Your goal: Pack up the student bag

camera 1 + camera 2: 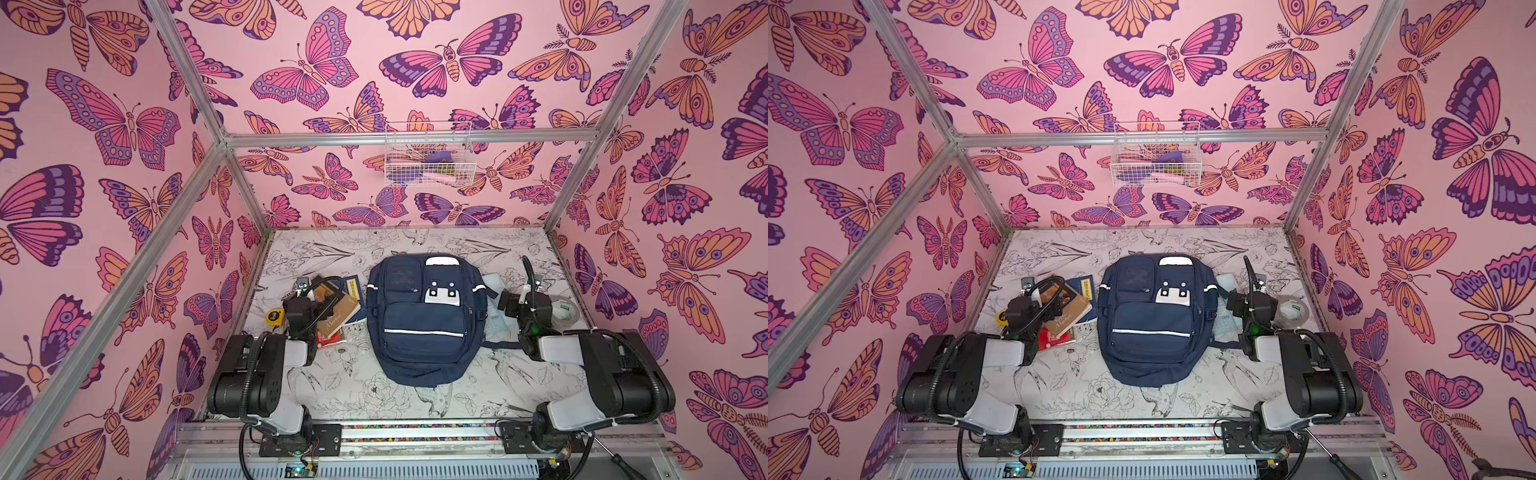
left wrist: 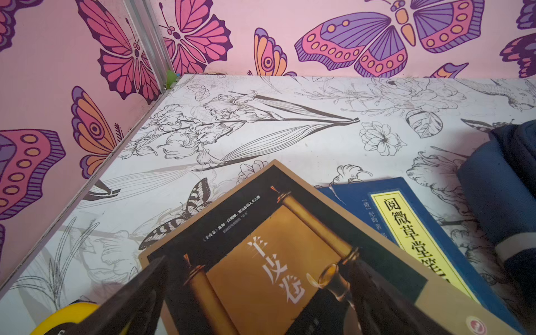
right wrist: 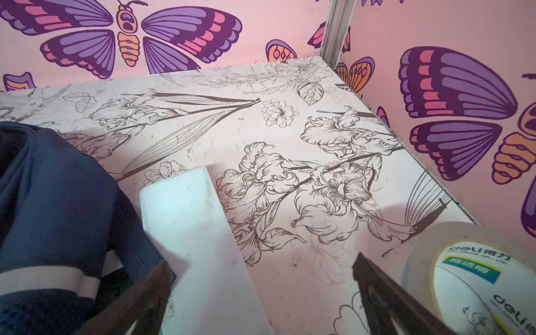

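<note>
Closest to my camera head, the left arm (image 1: 257,374) and right arm (image 1: 615,374) are folded at 7 and 5 o'clock on the desk (image 1: 332,390). Between them the student bag (image 1: 424,328) lies flat at the desk's centre in both top views, front pockets up and top end toward 12 o'clock.

From the left wrist camera I see the left tool (image 2: 259,261) spread wide with nothing gripped, poised over a dark book with a gold scroll (image 2: 290,226). I can't tell whether the fingers touch its cover. That book overlaps a blue book (image 2: 406,220) with a yellow title strip. Both lie at 9 o'clock of the bag, just beside it. A yellow tape measure (image 1: 272,316) sits further out at 9 o'clock, and a red item (image 1: 328,337) pokes out from under the books toward 6 o'clock.

From the right wrist camera, the right tool (image 3: 262,261) is also wide and empty. It hangs over a pale flat slab (image 3: 188,226) that lies against the bag's 3 o'clock side. A roll of clear tape (image 3: 470,278) sits just beyond, near the side wall.

At 12 o'clock, a white wire basket (image 1: 428,158) hangs on the back wall with a few small things inside, too small to make out.
</note>
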Controlling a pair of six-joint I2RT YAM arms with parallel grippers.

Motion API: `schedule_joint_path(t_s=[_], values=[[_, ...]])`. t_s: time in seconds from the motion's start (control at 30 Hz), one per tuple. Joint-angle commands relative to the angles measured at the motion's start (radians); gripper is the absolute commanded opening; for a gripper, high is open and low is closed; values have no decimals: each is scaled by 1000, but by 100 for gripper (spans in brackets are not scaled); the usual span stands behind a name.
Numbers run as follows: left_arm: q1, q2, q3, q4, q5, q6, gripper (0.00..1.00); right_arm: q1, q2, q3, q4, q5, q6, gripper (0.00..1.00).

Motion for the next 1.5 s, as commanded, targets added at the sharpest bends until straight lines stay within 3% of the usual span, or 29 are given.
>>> schedule_joint_path(t_s=[0.0, 0.93, 1.03, 1.07, 1.13, 1.17, 1.23, 1.3, 1.37, 1.47], values=[[-1, 3, 0, 15, 37, 15, 99, -3, -15, 8, 13, -5, -11, 99], [-13, 1, 3, 8, 10, 14, 99, -4, -16, 8, 14, -5, -11, 99], [-25, -21, 14, -14, -19, 14, 99, -5, -18, 5, 33, -11, -22, 99], [-41, -69, 67, -155, -77, 22, 100, 13, -45, 17, 31, 19, -41, 99], [-49, -141, 258, -531, -129, 0, 90, 90, -198, 154, -302, 173, -60, 99], [-50, -172, 338, -628, -172, -53, 89, 113, -271, 275, -537, 249, 20, 99], [-49, -247, 443, -781, -157, -177, 90, 115, -347, 486, -966, 237, 276, 99], [-56, -325, 516, -903, -62, -313, 90, 114, -366, 572, -1120, 209, 326, 99], [-98, -357, 534, -961, 43, -437, 88, 99, -362, 559, -1187, 248, 495, 99], [-281, -364, 551, -1068, 53, -464, 90, 110, -281, 677, -1426, 41, 512, 99]])
